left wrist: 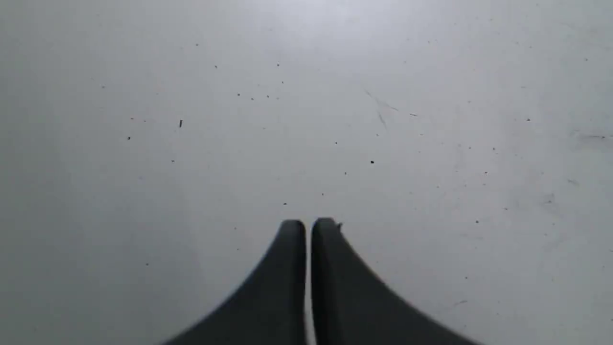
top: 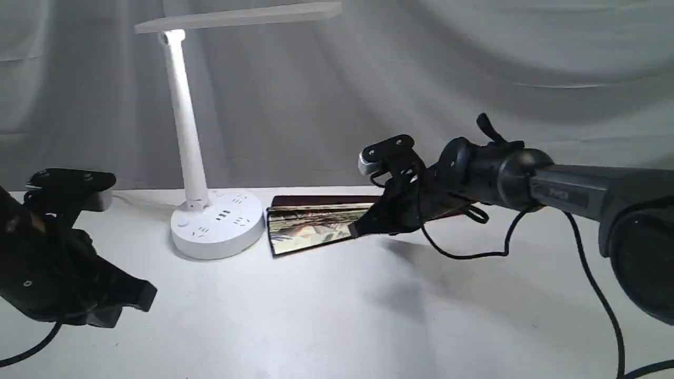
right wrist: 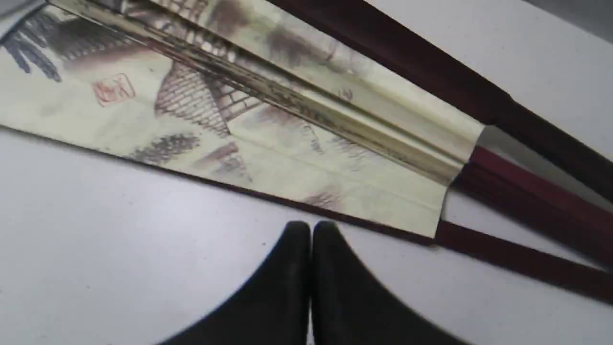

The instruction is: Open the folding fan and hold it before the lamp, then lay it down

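The folding fan (top: 310, 223) lies flat on the white table, spread only a little, just right of the lamp's round base. Its cream leaf (right wrist: 230, 120) shows painted buildings, and dark maroon ribs (right wrist: 527, 201) run off from it. The white lamp (top: 192, 158) stands upright at the back left with its bar head lit. My right gripper (top: 354, 230) hovers at the fan's near edge, shut with nothing between its fingers (right wrist: 292, 268). My left gripper (top: 145, 295) hangs over bare table at the front left, also shut and empty (left wrist: 309, 225).
A grey cloth backdrop (top: 474, 79) closes off the far side of the table (top: 316, 316). A black cable (top: 474, 252) loops down from the right arm onto the tabletop. The lamp's base (top: 217, 223) carries socket holes.
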Action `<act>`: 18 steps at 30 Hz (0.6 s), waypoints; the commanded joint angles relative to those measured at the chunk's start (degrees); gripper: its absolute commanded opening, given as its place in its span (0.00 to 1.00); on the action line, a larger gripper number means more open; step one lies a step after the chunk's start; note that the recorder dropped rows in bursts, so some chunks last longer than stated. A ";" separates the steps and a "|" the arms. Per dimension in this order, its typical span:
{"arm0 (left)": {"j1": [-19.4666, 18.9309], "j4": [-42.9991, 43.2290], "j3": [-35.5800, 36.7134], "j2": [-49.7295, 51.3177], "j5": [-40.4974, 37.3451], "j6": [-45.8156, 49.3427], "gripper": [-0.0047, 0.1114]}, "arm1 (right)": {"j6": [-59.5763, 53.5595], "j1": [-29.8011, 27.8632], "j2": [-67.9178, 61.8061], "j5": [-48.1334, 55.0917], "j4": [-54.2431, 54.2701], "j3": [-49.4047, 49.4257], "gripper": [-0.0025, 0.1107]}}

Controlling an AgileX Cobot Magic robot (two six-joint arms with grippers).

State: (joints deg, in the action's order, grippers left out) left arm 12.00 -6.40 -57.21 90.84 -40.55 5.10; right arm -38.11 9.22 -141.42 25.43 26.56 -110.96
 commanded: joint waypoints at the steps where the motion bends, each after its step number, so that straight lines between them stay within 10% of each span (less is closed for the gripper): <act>1: 0.23 -0.20 -0.43 -0.05 0.07 0.16 0.04 | -4.86 -0.03 -1.01 -3.48 -0.02 -0.46 0.02; 18: 0.23 -0.20 -0.43 -0.05 0.18 0.16 0.04 | -18.61 -1.32 -2.29 -12.10 20.30 -0.46 0.02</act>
State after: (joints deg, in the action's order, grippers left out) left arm 12.00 -6.40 -57.21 90.84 -40.55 5.10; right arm -56.05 8.75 -144.05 14.87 42.86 -111.08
